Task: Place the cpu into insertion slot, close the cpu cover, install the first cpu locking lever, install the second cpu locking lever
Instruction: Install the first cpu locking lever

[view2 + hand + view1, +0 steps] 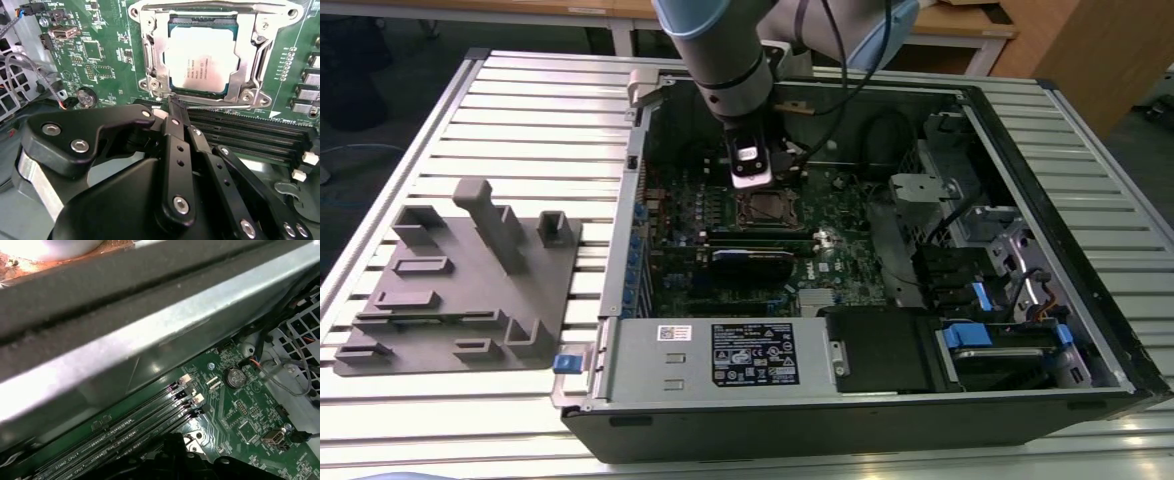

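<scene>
The cpu (202, 57) lies flat in the insertion slot (770, 208) on the green motherboard, its silver top showing. The cpu cover (248, 52), a silver frame, lies down over its edges. One thin metal locking lever (146, 55) runs along one side of the socket, and another (215, 6) runs along the far side. My gripper (172, 103) is shut with nothing between its black fingers (176, 145). Its tips rest at the socket's near edge, at the corner by the memory slots. In the exterior view the gripper (758, 183) hangs just above the socket, inside the open case.
Long black memory slots (250, 135) lie right beside the socket. A coin battery (86, 96) and loose cables sit nearby. The metal case wall (150, 330) rises close by. A grey fixture block (460, 280) stands on the table at the exterior view's left, and the power supply (720, 355) sits in front.
</scene>
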Available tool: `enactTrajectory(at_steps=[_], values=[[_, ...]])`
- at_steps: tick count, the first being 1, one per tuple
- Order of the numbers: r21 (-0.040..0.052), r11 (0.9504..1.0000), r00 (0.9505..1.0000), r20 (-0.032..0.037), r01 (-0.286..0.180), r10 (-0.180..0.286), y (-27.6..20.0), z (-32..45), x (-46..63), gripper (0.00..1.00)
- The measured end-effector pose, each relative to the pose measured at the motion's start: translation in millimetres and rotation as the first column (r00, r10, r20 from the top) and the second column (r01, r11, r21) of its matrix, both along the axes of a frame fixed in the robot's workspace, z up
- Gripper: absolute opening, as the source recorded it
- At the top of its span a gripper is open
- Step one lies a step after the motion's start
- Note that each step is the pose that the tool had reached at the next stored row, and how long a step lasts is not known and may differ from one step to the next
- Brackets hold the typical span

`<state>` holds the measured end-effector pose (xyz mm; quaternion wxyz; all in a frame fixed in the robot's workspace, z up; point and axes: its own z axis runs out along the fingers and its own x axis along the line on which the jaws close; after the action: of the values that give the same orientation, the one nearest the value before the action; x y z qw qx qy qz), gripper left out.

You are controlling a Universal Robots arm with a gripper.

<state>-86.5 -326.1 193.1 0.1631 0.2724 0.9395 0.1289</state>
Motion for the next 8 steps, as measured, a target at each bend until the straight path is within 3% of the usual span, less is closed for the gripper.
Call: enactTrajectory(at_steps=[8], values=[[0.0003,1.0,1.0,0.0001,0.0,0.0,0.0,13.7,0.0,0.11]])
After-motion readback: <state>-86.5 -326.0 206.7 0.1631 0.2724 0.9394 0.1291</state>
